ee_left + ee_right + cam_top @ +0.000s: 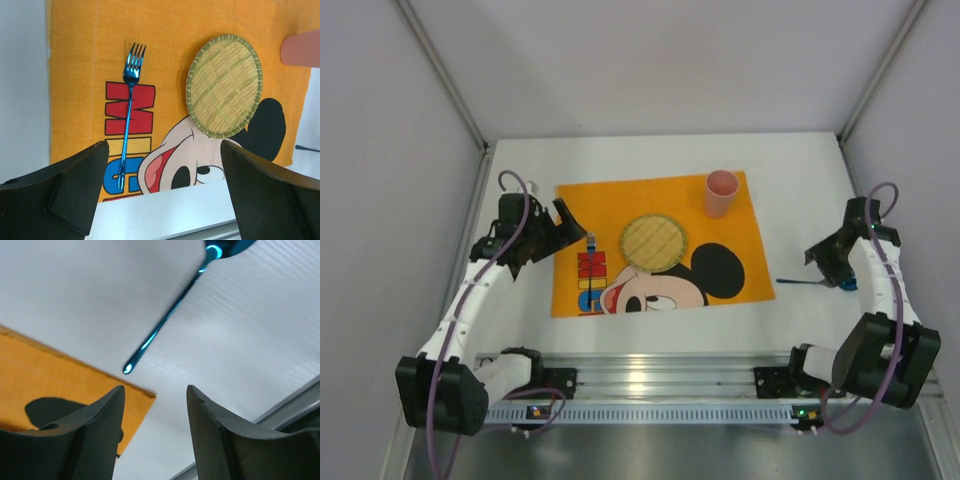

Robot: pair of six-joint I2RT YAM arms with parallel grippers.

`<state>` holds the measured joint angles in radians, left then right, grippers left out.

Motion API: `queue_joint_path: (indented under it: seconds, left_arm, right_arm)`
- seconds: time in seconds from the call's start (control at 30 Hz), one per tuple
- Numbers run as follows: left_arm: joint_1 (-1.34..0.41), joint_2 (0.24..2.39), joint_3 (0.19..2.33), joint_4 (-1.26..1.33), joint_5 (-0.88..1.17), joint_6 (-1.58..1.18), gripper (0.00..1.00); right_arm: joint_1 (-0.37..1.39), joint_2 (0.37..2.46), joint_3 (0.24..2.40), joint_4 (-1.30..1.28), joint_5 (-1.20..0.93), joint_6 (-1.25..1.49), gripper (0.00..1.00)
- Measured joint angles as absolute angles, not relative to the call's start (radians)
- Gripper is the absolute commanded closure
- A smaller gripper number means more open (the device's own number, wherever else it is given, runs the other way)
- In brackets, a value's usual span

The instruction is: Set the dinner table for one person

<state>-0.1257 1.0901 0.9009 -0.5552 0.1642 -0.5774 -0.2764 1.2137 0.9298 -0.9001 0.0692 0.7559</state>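
The dinner table (800, 180) is a white tabletop carrying an orange Mickey Mouse placemat (620, 205). On the mat lie a round woven plate (653, 241), a pink cup (721, 192) at its far right corner, and a blue fork (588, 262) on the left part. A blue spoon (812, 282) lies on the bare table right of the mat. My left gripper (563, 232) is open and empty above the mat's left edge, with the fork (129, 115) ahead of it. My right gripper (817, 258) is open and empty just above the spoon (165, 322).
A ribbed aluminium rail (660, 375) runs along the near edge between the arm bases. Grey walls close in the table at the left, right and back. In the left wrist view the plate (224, 86) and the cup (301, 47) lie right of the fork.
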Motion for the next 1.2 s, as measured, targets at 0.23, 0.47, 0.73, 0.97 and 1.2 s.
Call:
queue_joint_path:
  seconds: [0.23,0.47,0.73,0.97,1.2]
  left_arm:
    - [-0.133,1.141,0.900,-0.500,0.202,-0.577,0.02]
    - [-0.133,1.172,0.893,-0.467,0.206,-0.577,0.02]
    - [-0.133,1.190,0.893,-0.466,0.206,-0.571,0.02]
    - [-0.133,1.216,0.896,-0.465,0.205,-0.554,0.02]
    - [-0.133,1.238,0.896,-0.463,0.208,-0.550,0.02]
  right_arm:
    - [-0.407,1.378,0.918,-0.926,0.104,0.770,0.45]
    - [-0.448,1.508,0.923,-0.874,0.144,0.771,0.45]
    - [-0.450,1.658,0.982,-0.787,0.162,0.773,0.50]
    - [-0.450,1.679,0.997,-0.762,0.160,0.774,1.00]
    - [-0.446,1.689,1.013,-0.768,0.160,0.713,1.00]
